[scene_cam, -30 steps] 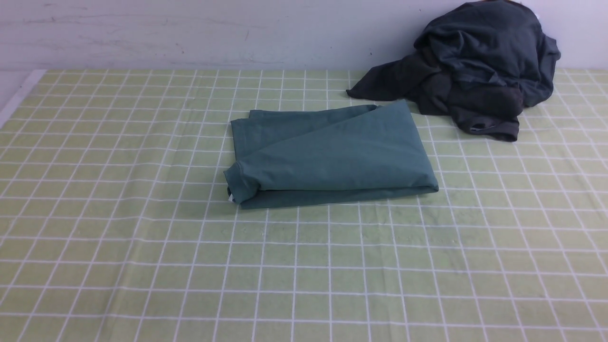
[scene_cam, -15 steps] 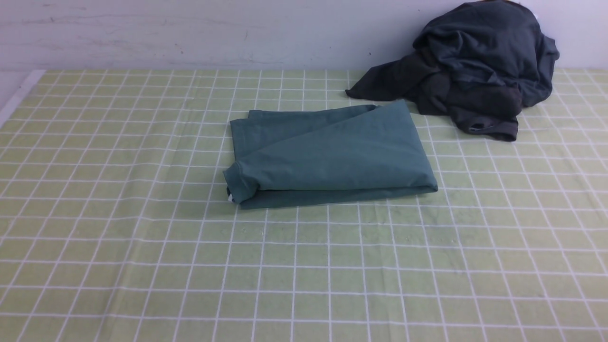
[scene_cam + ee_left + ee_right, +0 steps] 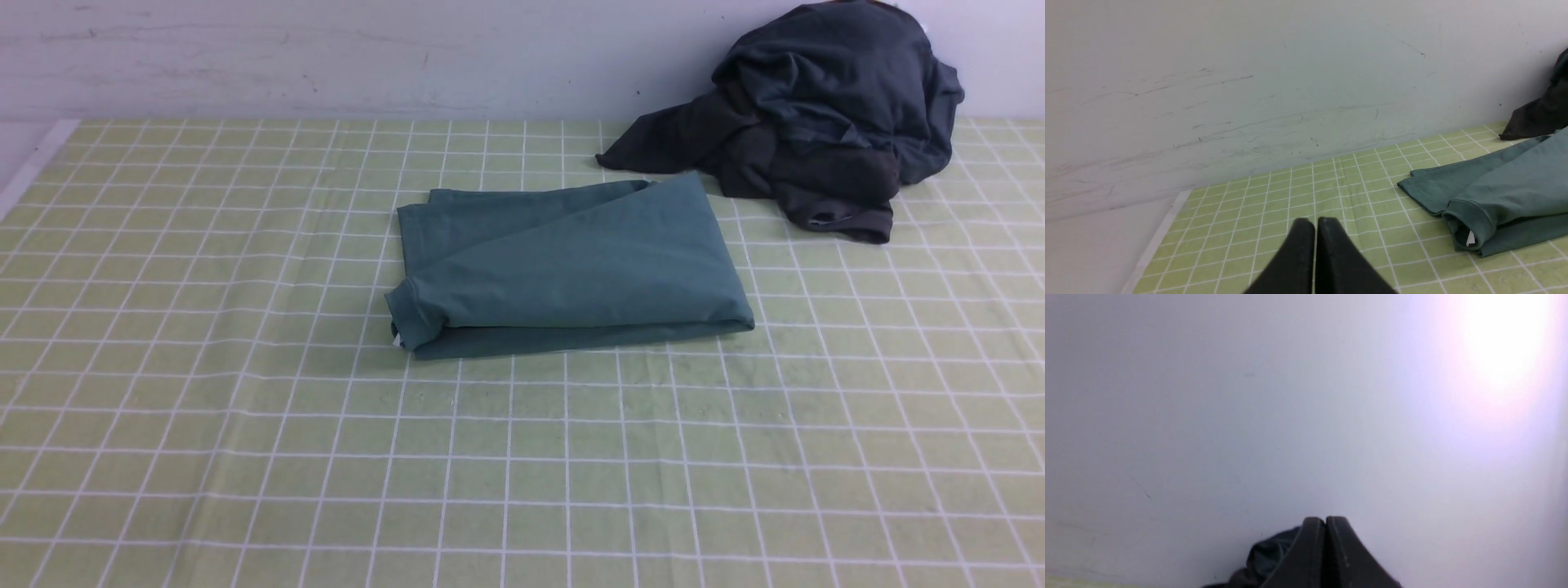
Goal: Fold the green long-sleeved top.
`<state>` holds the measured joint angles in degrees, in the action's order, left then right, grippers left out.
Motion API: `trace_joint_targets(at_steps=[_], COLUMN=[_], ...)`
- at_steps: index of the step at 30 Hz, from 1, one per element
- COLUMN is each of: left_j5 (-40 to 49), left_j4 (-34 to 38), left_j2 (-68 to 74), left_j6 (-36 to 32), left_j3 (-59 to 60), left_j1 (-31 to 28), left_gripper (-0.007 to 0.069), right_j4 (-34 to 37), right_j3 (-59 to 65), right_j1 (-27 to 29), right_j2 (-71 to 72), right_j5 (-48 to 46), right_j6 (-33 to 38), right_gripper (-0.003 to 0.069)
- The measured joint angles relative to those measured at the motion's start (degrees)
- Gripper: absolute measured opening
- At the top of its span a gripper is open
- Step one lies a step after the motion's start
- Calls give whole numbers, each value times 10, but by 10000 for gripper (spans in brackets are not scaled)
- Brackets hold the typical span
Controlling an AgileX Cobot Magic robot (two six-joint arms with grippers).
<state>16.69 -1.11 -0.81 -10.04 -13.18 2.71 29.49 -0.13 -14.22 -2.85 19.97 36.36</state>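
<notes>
Green top folded, lying mid-bench

You see the green long-sleeved top (image 3: 563, 269) folded into a flat packet in the middle of the bench (image 3: 245, 457). The dark clothing heap (image 3: 816, 114) sits just behind it, far right. Left tool (image 3: 1315, 222) and right tool (image 3: 1325, 520) are both pressed together, holding nothing.
</notes>
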Motion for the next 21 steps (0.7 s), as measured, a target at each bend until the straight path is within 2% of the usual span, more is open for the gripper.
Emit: trace_joint_targets(at_steps=[1,3,4,9,14,21], left_j5=[0,0,0,0,0,0], left_j4=[0,0,0,0,0,0], left_j2=[0,0,0,0,0,0], left_j6=[0,0,0,0,0,0], left_j3=[0,0,0,0,0,0], left_j1=[0,0,0,0,0,0], left_gripper=[-3,-3,-3,-3,-3,-3], right_j4=[-52,-80,-105,-146,-183,-239], right_j3=[7,12,15,15,15,15], right_j1=[24,43,70,137,187,200], right_j2=[10,20,30,35,35,35], right_j5=[-16,-30,-55,-172,-250,-356], right_j6=[-61,-101,-143,-156,-182,-243], right_gripper=[-10,-10,-10,-10,-10,-10])
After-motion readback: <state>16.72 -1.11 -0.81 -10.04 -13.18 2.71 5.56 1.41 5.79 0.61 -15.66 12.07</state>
